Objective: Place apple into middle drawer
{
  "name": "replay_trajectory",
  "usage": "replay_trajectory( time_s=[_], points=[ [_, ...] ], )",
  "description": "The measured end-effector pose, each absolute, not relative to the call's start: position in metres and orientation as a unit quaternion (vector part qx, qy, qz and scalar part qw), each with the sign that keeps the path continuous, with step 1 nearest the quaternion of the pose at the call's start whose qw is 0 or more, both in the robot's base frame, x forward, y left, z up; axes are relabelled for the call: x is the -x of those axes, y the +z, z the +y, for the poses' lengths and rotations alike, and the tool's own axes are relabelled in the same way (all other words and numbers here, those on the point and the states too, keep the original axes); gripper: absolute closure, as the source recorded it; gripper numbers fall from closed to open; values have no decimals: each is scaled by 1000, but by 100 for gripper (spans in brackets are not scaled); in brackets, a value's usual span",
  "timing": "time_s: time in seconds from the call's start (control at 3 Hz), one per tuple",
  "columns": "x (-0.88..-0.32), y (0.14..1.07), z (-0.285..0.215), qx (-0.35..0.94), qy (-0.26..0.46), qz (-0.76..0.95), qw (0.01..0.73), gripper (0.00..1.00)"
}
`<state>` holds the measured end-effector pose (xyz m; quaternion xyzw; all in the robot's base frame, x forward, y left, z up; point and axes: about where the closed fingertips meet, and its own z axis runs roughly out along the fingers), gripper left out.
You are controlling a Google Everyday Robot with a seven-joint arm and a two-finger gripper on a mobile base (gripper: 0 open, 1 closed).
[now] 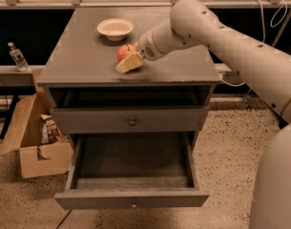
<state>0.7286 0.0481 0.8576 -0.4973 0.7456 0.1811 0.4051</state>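
Apple (123,51) sits on the cabinet top (78,63), at 6 o'clock from the bowl (115,28). The gripper (129,62) is at its 5 o'clock side; I cannot tell its state. The middle drawer (130,198) hangs open below.

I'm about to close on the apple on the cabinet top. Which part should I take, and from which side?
Take the apple across its widest middle: it is round, with no handle or edge to catch. Come from its front right, where the end effector is now, close against it. The white bowl stands behind the apple, so that side is poorer.
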Motion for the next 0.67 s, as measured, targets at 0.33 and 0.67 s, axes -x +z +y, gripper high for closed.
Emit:
replay_trajectory(
  time_s=[0.33,0.67],
  points=[
    [-730,850,54,501,187,744,400,50],
    [-717,857,48,507,209,727,413,72]
  ],
)
